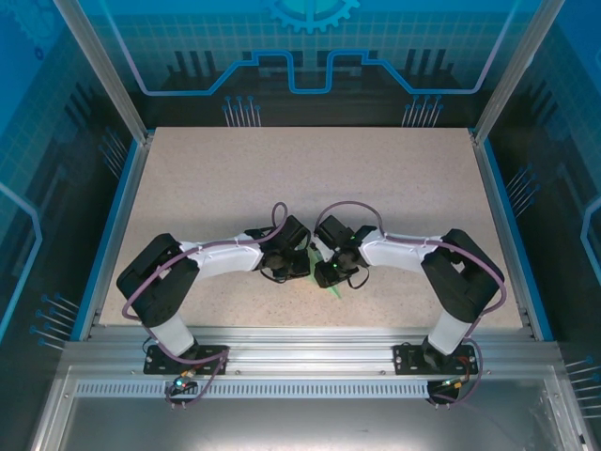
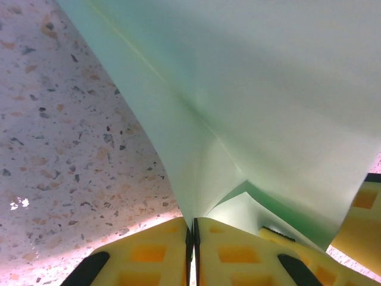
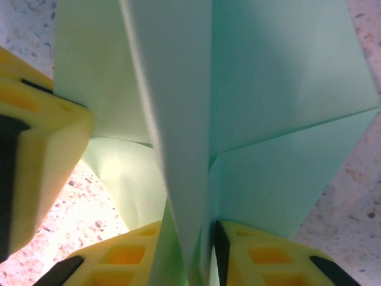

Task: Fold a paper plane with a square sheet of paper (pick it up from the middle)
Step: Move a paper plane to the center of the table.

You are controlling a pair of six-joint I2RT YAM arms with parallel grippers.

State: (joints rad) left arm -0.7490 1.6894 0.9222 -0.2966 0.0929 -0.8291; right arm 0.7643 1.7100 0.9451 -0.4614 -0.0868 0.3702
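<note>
While my left gripper (image 2: 191, 223) clamps the paper plane (image 2: 268, 89) shut and I cannot tell if the right gripper's (image 3: 187, 232) narrow jaws grip, opposed pulls may tear it.

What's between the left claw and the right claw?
The paper plane: in the left wrist view the left claw is shut on its fold, and the paper spans to a finger of the right claw at the right edge.

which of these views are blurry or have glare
top external: sharp, evenly lit, the paper plane only a small green sliver; left wrist: paper soft from closeness, white glare spot on the table, pink glow by the fingers; right wrist: central upright fold smeared, edges soft
</note>
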